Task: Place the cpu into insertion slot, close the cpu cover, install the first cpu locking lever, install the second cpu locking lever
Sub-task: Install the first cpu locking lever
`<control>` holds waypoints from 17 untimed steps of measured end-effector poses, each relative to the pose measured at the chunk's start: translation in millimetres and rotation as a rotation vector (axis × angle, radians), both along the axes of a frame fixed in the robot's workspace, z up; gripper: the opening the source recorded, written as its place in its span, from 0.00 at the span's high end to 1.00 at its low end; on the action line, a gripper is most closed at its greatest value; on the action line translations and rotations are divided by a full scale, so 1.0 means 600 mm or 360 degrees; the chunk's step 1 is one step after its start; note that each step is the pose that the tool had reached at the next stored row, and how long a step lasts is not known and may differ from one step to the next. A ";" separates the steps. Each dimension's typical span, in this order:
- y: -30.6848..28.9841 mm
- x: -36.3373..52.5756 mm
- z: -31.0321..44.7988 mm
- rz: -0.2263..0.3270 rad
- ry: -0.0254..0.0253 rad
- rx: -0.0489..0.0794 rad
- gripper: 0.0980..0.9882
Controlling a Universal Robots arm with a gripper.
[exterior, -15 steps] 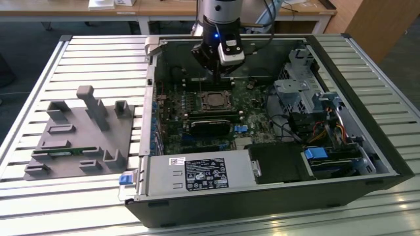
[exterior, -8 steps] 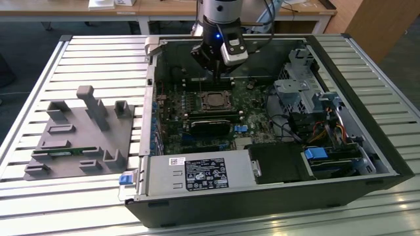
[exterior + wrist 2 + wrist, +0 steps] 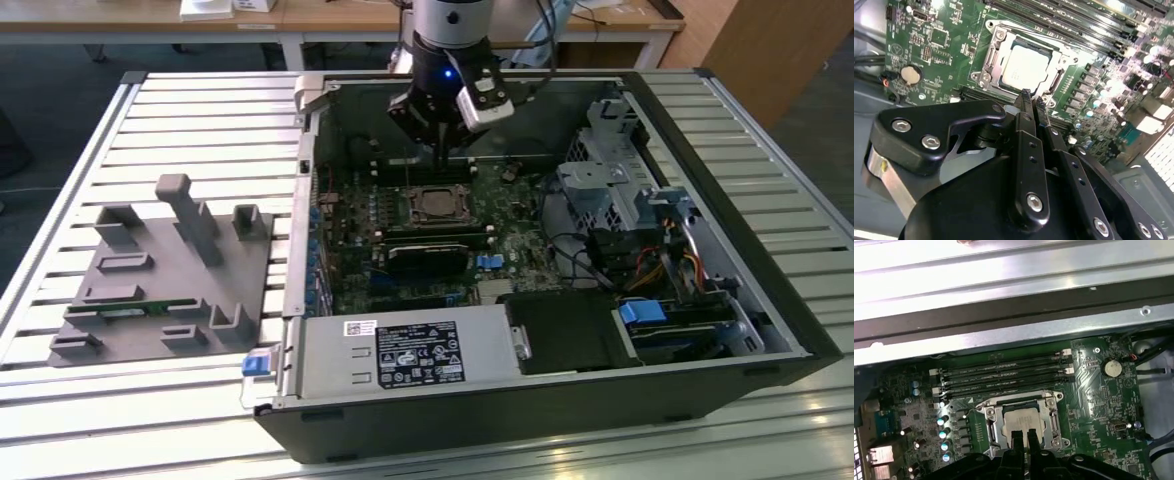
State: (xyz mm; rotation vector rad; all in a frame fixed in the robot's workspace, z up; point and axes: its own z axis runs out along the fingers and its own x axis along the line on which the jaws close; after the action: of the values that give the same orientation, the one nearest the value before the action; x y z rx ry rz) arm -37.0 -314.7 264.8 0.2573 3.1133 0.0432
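Tool [image 3: 1030,97] fingers together, gripping nothing, poised at the edge of the cpu cover [image 3: 995,56], which frames the cpu [image 3: 1024,67] seated in the insertion slot [image 3: 1019,405]. A misaligned push could skid onto the motherboard [image 3: 934,50], gouging components.

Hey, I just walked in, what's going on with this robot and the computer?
A robot arm's black gripper hangs over the green motherboard inside an open black computer case, holding nothing. The small silver-grey square cpu already sits in its socket, with the thin silver metal cover frame lying around it. Whether the locking levers are latched can't be told.
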 end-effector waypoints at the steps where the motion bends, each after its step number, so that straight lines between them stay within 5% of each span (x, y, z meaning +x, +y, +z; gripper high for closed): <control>1: 0.0000 0.000 0.000 0.0017 -0.00001 0.0000 0.91; 17: 0.0000 0.000 0.000 0.0333 0.00000 0.0000 0.91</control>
State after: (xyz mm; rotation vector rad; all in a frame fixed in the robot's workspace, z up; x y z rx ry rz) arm -37.0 -314.7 264.8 -0.0697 3.1261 0.0458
